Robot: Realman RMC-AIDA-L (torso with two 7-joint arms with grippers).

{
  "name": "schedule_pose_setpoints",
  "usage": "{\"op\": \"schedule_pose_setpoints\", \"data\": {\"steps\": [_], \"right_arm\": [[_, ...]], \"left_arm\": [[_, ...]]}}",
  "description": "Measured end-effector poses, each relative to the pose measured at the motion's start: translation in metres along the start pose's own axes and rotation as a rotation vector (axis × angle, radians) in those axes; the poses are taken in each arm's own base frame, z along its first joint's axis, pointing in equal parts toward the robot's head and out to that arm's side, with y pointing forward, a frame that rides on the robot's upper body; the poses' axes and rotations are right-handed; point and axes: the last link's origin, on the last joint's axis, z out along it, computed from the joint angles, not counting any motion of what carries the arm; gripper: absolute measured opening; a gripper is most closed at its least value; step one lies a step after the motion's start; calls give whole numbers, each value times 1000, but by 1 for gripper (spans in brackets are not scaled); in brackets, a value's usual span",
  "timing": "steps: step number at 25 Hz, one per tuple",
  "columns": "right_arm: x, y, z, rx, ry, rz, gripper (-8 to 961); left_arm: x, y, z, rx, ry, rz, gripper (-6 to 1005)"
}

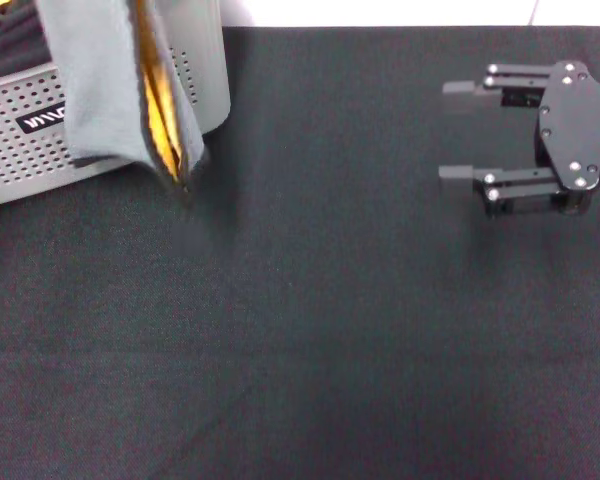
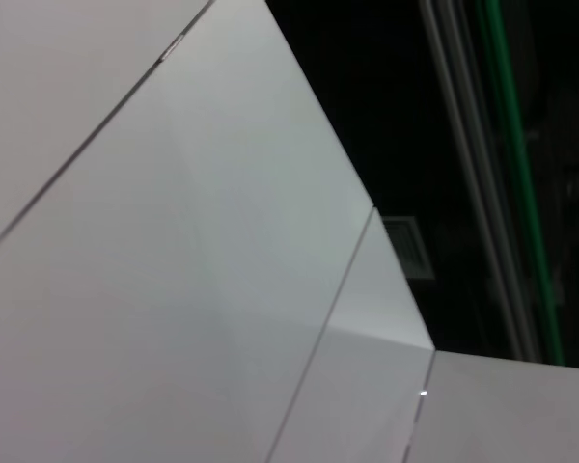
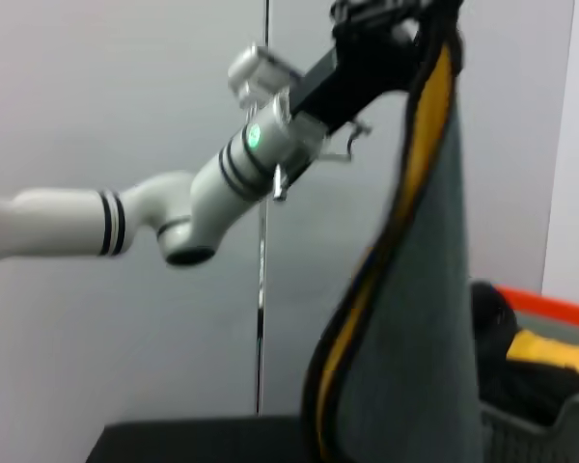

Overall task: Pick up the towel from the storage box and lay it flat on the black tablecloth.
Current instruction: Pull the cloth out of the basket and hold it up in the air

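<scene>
The towel (image 1: 105, 90) hangs folded from above the head view's top edge, grey face outward, orange-yellow showing at its fold, black edging. Its lower tip dangles just above the black tablecloth (image 1: 310, 330), in front of the storage box (image 1: 30, 150) at the far left. In the right wrist view my left gripper (image 3: 391, 14) is shut on the top of the towel (image 3: 415, 318) and holds it high. My right gripper (image 1: 448, 133) is open and empty, well above the cloth at the far right.
Dark fabric (image 1: 5, 40) lies in the box. The right wrist view shows the box rim (image 3: 550, 424) with black and yellow items (image 3: 550, 347) inside. The left wrist view shows white wall panels (image 2: 174, 289) and a dark area with a green strip.
</scene>
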Motion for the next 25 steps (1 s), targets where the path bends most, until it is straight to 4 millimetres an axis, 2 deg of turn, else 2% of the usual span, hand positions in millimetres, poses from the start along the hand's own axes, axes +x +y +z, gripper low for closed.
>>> {"op": "schedule_pose_setpoints", "data": {"steps": [7, 15, 25], "right_arm": [[-1, 0, 1, 16, -94, -19, 685], [2, -4, 12, 15, -188, -24, 683], [16, -1, 42, -19, -214, -61, 680]], "left_arm": [[-9, 6, 2, -62, -18, -61, 8], [-17, 9, 7, -88, -42, -81, 8], [-23, 14, 14, -130, -26, -120, 8]]}}
